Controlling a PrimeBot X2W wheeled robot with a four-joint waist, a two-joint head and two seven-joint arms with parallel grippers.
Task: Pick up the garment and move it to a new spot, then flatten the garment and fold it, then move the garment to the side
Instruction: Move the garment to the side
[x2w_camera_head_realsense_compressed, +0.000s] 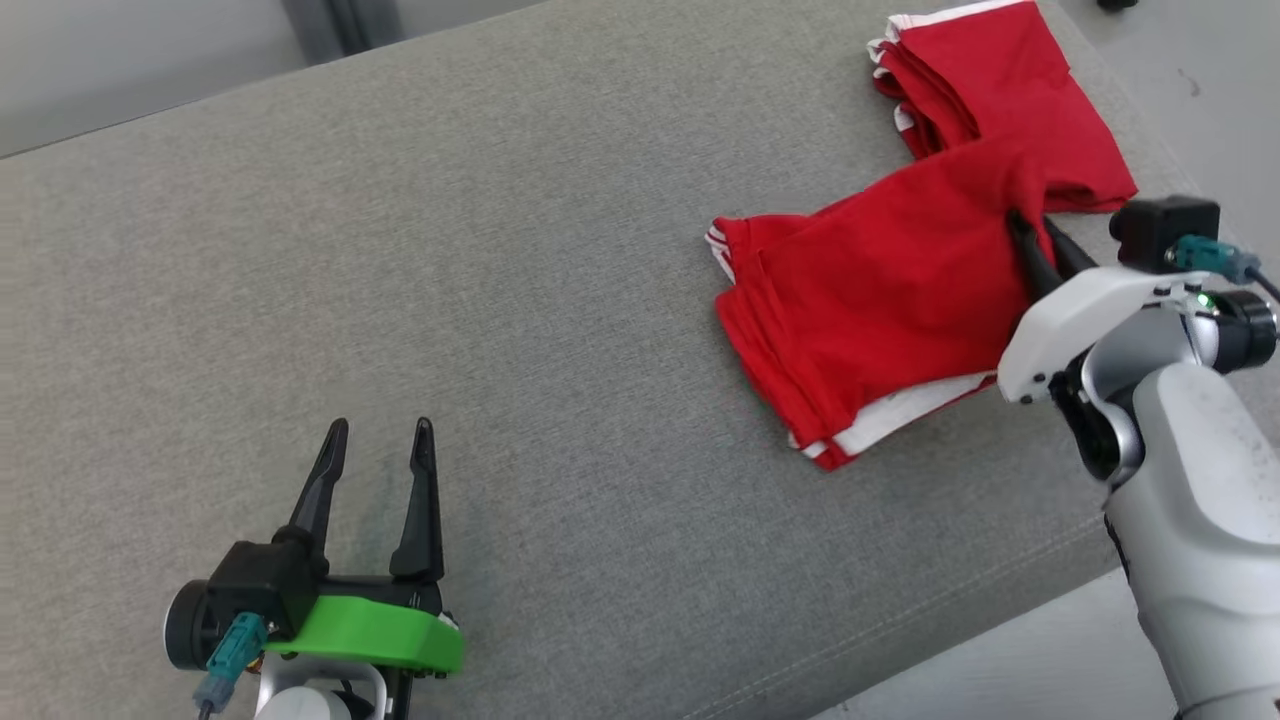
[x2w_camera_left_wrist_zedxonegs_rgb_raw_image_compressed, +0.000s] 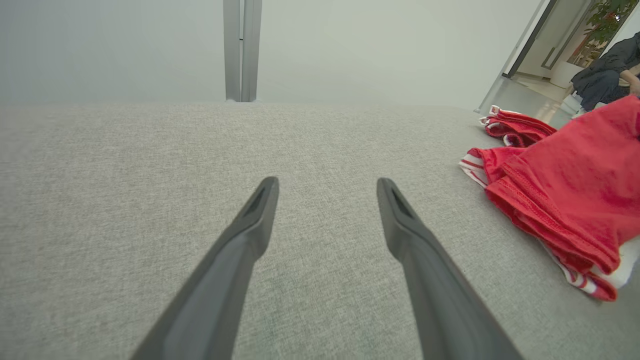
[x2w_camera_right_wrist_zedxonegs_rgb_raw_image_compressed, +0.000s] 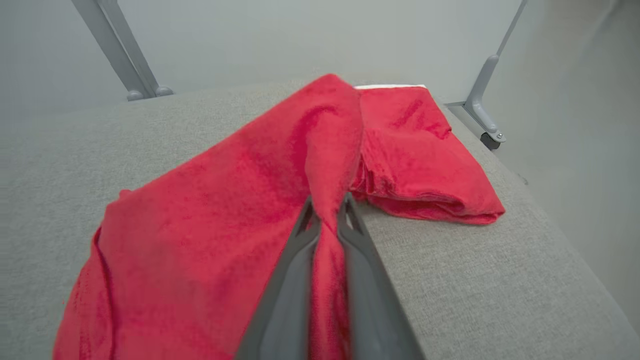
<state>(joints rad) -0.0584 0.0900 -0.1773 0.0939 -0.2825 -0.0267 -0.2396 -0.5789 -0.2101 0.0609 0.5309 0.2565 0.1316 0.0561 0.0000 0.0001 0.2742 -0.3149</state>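
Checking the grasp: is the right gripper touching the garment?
Touching. The right wrist view shows the right gripper shut on a raised fold of the garment, with cloth pinched between both sides.

Grey surface (x2w_camera_head_realsense_compressed: 500, 250) bare left of red garment (x2w_camera_head_realsense_compressed: 880, 290); garment heaped along right edge

No writing, brand mark, label or number can be read in any of the views. The red, white-trimmed garment (x2w_camera_head_realsense_compressed: 880, 290), at two o'clock in the head view, shows no legible print or tag.
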